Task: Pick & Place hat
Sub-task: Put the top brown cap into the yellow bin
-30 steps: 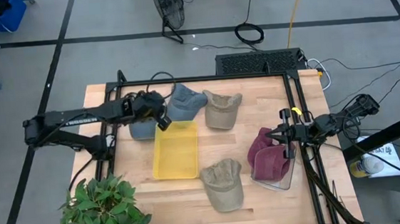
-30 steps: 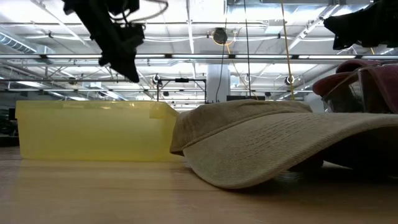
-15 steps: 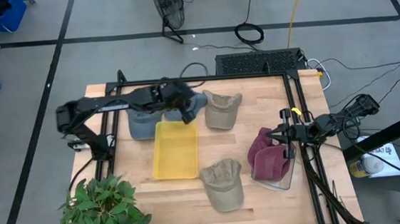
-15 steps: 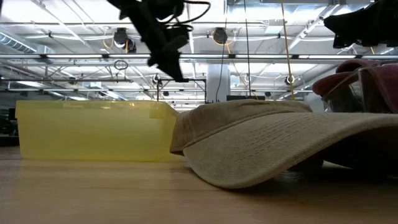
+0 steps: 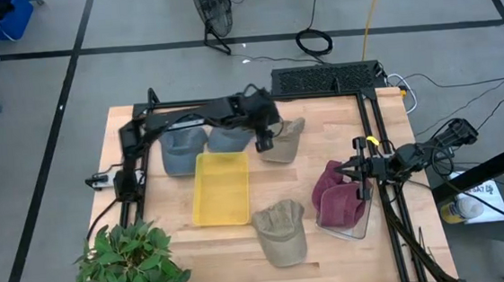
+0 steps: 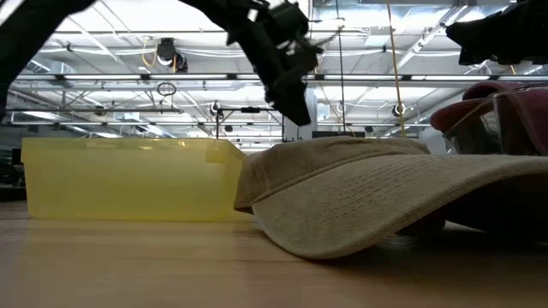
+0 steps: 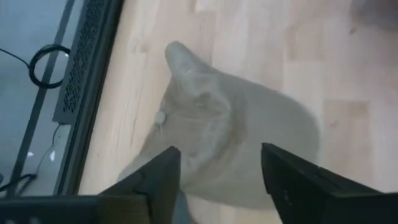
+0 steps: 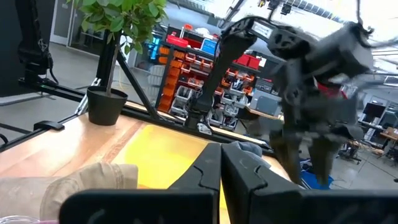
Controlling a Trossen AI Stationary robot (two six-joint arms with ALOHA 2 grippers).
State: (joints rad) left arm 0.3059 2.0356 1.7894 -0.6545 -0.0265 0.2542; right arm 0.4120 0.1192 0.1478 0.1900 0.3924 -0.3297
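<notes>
A tan hat (image 5: 284, 139) lies on the wooden table (image 5: 332, 121) near its far edge. My left gripper (image 5: 265, 140) hovers over that hat's left side. In the left wrist view the left gripper (image 7: 217, 171) is open, and the tan hat (image 7: 242, 137) shows below between the two fingers, apart from them. A second tan hat (image 5: 280, 233) rests brim-down near the front edge and fills the low view (image 6: 385, 188). My right gripper (image 5: 362, 170) is shut by the clear bin (image 5: 349, 228) of maroon hats at the right, with nothing between its fingers (image 8: 221, 171).
A yellow tray (image 5: 222, 190) sits mid-table. Two blue hats (image 5: 179, 154) (image 5: 232, 135) lie behind the tray, under my left arm. A potted plant (image 5: 131, 268) stands at the front left corner. A black frame runs along the table's far and right edges.
My left gripper has swung toward the table's right edge. It went from above the yellow tray's far left corner, past the blue hats, to above the far tan hat. Its fingertips now stand wider apart in the low view. The hats have not moved.
</notes>
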